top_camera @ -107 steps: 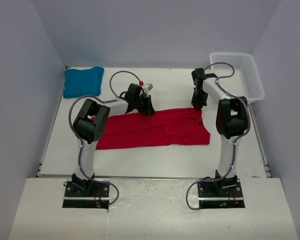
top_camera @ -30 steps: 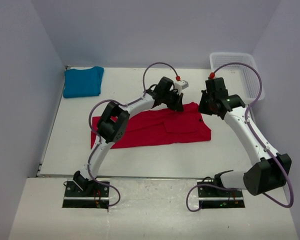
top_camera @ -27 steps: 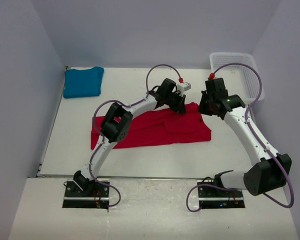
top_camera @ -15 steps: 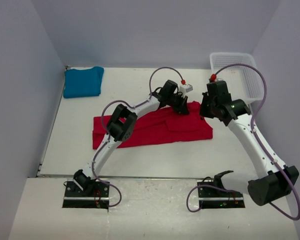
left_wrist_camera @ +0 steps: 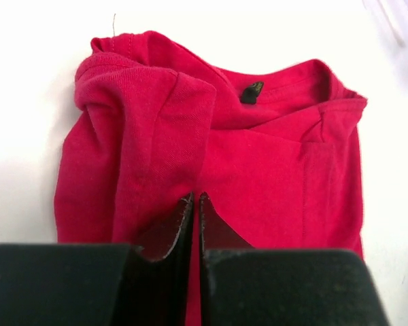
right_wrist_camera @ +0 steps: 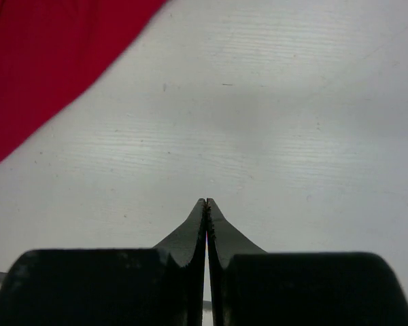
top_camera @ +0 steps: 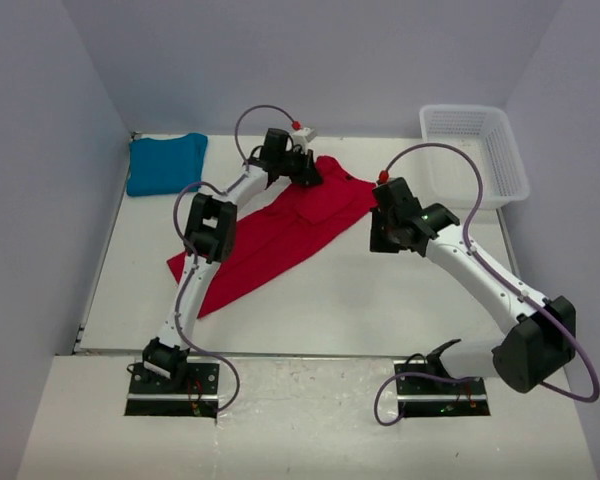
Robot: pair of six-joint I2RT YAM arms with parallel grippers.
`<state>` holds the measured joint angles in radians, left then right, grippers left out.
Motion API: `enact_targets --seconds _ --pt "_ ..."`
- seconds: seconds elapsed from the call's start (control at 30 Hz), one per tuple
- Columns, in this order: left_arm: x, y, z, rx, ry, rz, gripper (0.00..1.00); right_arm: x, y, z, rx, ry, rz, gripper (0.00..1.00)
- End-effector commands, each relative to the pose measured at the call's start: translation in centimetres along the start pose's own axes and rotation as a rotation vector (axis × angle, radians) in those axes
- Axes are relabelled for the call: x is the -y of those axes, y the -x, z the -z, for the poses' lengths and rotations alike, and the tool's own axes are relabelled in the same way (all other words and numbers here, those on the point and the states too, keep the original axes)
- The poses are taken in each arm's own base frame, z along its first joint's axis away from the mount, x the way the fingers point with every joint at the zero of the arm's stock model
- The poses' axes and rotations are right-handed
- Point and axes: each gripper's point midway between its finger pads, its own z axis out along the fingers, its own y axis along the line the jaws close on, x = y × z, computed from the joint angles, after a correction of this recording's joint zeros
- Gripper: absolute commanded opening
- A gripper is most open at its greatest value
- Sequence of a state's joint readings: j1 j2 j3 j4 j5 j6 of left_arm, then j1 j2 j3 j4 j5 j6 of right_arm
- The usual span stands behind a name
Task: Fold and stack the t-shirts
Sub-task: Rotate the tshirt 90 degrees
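The red t-shirt [top_camera: 280, 235] lies bunched in a diagonal strip, from the near left up to the far middle of the table. My left gripper [top_camera: 308, 174] is at its far end, shut on a raised fold of the red cloth [left_wrist_camera: 149, 122] beside the collar and label; its fingertips [left_wrist_camera: 194, 198] pinch the fabric. My right gripper [top_camera: 380, 242] is shut and holds nothing, just right of the shirt over bare table [right_wrist_camera: 206, 202]. Red cloth [right_wrist_camera: 41, 68] fills that view's upper left corner. The teal-blue t-shirt [top_camera: 165, 163] lies folded at the far left corner.
A white mesh basket [top_camera: 477, 150] stands at the far right edge. Purple-grey walls close in the left, back and right sides. Bare white table [top_camera: 400, 310] lies near and right of the red shirt.
My left gripper has pulled the red shirt's collar end left and toward the back, so the shirt now lies diagonally. My right gripper has come off the shirt's right edge and moved left.
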<state>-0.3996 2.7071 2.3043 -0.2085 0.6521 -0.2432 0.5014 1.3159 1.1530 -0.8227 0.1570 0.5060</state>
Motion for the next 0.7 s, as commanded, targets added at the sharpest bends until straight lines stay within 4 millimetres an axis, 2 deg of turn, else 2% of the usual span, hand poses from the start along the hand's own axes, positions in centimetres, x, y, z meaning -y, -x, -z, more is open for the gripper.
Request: enact_targets --seconds 0.0,0.03,0.07,0.13,0.17,0.2,0.23,0.27,0.33,0.37,0.4,0.43,0.47,0.5,0.53,0.57,0.6,0.63,0.67 --pt "-0.8 4.9 2.0 0.104 0.03 -0.024 0.08 -2.4 0.4 -0.6 0.02 0.049 0.003 0.01" --pt "-1.1 5.9 2.8 0.129 0.025 -0.027 0.08 -2.7 0.2 -0.8 0.017 0.053 0.008 0.01" --pt "-0.5 7.6 3.6 0.172 0.009 -0.042 0.1 -3.2 0.0 -0.9 0.014 0.065 0.019 0.0" --pt "0.5 9.3 4.8 0.213 -0.017 -0.061 0.25 -3.5 -0.8 -1.8 -0.004 0.061 0.027 0.0" --pt "1.9 11.0 6.0 0.257 -0.03 -0.089 0.31 -4.1 -1.0 -2.0 -0.008 0.078 0.034 0.0" --pt "2.6 11.5 6.6 0.268 -0.035 -0.097 0.47 -4.2 -1.6 -2.6 -0.025 0.075 0.038 0.0" --pt "4.6 13.8 8.3 0.318 -0.048 -0.134 0.54 -4.6 -1.9 -2.7 -0.03 0.083 0.05 0.0" --pt "5.2 14.2 8.9 0.324 -0.046 -0.138 0.63 -4.6 -2.1 -3.0 -0.033 0.081 0.05 0.0" --pt "6.6 15.0 10.3 0.332 -0.009 -0.146 0.68 -4.7 -2.4 -3.1 -0.039 0.076 0.058 0.0" --pt "8.3 16.1 12.6 0.337 0.039 -0.167 0.69 -4.6 -2.5 -3.1 -0.036 0.069 0.059 0.0" --pt "7.5 14.3 12.9 0.297 0.112 -0.138 0.69 -4.5 -2.5 -3.0 -0.032 0.067 0.064 0.0" --pt "8.4 15.9 15.7 0.348 0.256 -0.14 0.67 -4.4 -2.2 -2.6 -0.016 0.068 0.059 0.0" --pt "7.6 14.0 16.7 0.296 0.361 -0.089 0.57 -4.2 -2.0 -2.4 -0.003 0.058 0.059 0.01" --pt "4.9 10.2 17.5 0.239 0.549 -0.023 0.51 -4.2 -1.7 -2.2 0.008 0.059 0.063 0.01" --pt "5.5 8.7 20.2 0.219 0.641 0.044 0.41 -4.2 -1.4 -1.8 0.018 0.065 0.062 0.01" --pt "5.0 6.7 21.4 0.185 0.72 0.073 0.09 -4.4 -1.1 -1.4 0.029 0.073 0.068 0.01" --pt "4.2 4.6 22.5 0.154 0.833 0.081 0.0 -4.5 -1.0 -1.2 0.032 0.084 0.07 0.02" --pt "3.8 0.2 23.9 0.059 0.908 0.116 0.0 -4.7 -0.9 -1.0 0.035 0.1 0.075 0.01" --pt "3.6 -1.8 24.6 0.013 0.952 0.111 0.0 -5.0 -0.7 -0.7 0.048 0.119 0.076 0.01"
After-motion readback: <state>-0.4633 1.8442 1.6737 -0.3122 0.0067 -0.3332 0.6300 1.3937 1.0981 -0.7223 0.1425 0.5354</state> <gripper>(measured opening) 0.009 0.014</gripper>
